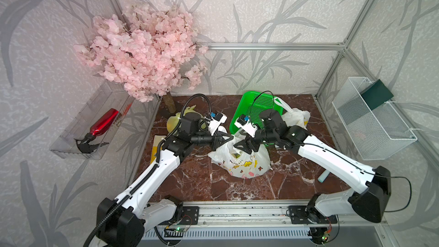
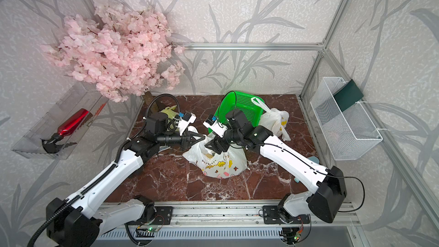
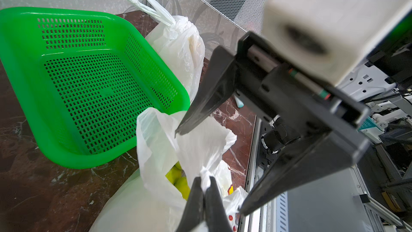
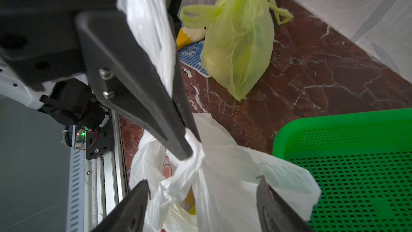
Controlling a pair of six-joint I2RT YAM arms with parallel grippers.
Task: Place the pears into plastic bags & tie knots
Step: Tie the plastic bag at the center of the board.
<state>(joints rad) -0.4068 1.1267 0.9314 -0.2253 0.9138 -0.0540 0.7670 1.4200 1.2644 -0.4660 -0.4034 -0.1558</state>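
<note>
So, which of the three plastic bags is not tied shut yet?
The printed white bag in the middle: its mouth gapes, pears showing inside. The yellow-green bag and the white bag beside the green basket are gathered shut on top.

Thin, crinkly, translucent plastic on the white bag, glossy perforated plastic basket, polished red marble-look counter gleaming underneath.

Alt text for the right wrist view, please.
The left gripper is shut on a twisted handle of the white bag, and the right gripper stands open astride the bag. A yellow-green bag sits beyond on the marble table, near a green basket.
</note>
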